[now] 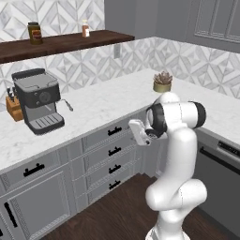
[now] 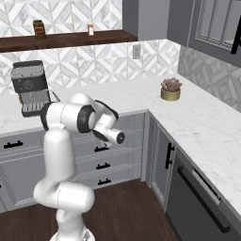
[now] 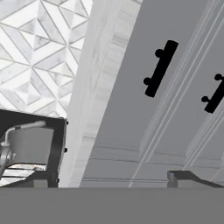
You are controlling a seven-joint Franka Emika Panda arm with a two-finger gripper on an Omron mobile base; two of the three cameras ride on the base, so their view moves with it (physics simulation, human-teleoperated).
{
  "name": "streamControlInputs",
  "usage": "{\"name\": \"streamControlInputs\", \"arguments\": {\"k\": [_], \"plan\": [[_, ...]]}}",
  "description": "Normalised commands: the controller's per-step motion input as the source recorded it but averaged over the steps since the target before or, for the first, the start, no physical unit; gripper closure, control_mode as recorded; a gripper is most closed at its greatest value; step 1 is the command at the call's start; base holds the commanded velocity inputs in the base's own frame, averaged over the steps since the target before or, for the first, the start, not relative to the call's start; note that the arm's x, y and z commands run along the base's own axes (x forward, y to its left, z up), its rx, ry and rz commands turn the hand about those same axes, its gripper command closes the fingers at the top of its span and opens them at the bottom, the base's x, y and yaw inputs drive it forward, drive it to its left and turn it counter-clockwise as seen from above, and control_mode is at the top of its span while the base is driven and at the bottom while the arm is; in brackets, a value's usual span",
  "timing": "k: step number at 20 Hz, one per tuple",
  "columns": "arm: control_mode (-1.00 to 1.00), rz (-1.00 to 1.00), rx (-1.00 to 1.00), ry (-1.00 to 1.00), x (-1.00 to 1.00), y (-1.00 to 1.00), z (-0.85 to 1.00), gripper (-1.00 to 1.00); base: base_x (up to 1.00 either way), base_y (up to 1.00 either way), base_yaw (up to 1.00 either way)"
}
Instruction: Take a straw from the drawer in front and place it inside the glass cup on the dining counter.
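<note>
A stack of shut grey drawers with short black bar handles sits under the marble worktop. The top drawer has its handle up close in the hand view, and a second handle shows to the right of it. My gripper hangs just in front of that top drawer, a short way off it. It is open, with its fingertips wide apart and nothing between them. The straw is hidden. The glass cup and the dining counter are out of view.
A coffee machine and a knife block stand on the worktop at the left. A potted succulent sits at the corner. A dishwasher is on the right, and a wooden shelf with jars runs above.
</note>
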Motion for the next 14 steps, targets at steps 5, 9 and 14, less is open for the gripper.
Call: {"name": "streamControlInputs", "arguments": {"k": [5, 9, 14], "plan": [[-1.0, -0.01, 0.0, 0.02, 0.32, 0.07, -0.35, -1.0, 0.0, 0.0, 0.0], [-1.0, 0.0, 0.04, 0.0, 0.37, 0.0, -0.12, -1.0, 0.0, 0.0, 0.0], [-1.0, 0.0, 0.03, 0.0, 0.38, 0.02, -0.27, -1.0, 0.0, 0.0, 0.0]]}}
